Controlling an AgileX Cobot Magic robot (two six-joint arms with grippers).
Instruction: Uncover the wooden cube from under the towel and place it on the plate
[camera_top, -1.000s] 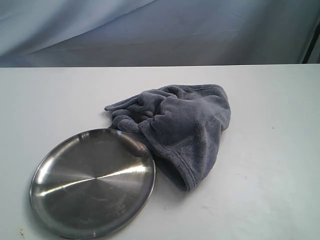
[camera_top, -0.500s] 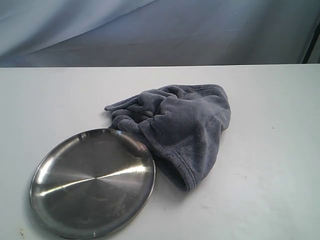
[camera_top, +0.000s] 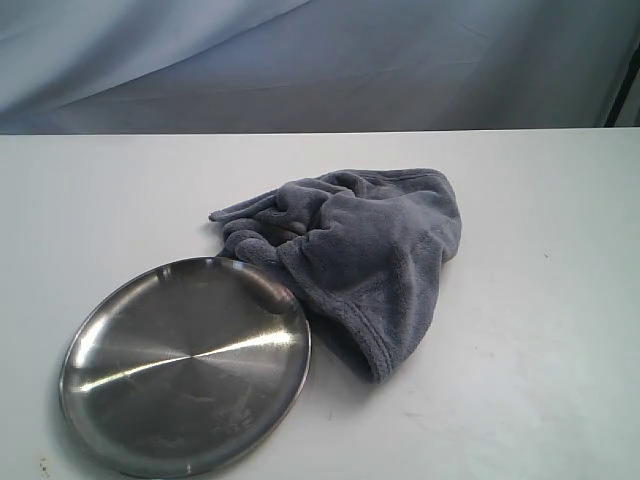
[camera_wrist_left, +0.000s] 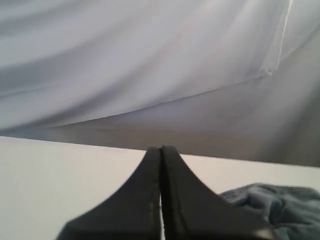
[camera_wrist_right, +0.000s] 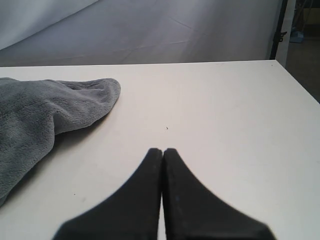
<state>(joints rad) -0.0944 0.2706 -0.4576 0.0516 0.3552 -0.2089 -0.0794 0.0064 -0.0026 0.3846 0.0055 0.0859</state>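
A grey-blue fleece towel (camera_top: 360, 250) lies bunched in a mound in the middle of the white table. The wooden cube is hidden. A round steel plate (camera_top: 185, 365) sits at the front left, its rim touching the towel's edge. Neither arm shows in the exterior view. My left gripper (camera_wrist_left: 161, 150) is shut with nothing in it, and a corner of the towel (camera_wrist_left: 272, 202) lies beside it. The right gripper (camera_wrist_right: 162, 151) is shut and empty above bare table, apart from the towel (camera_wrist_right: 45, 112).
The white table (camera_top: 540, 300) runs back to a far edge under a draped grey-blue backdrop (camera_top: 320, 60). A dark stand (camera_wrist_right: 277, 30) rises past the table's corner in the right wrist view.
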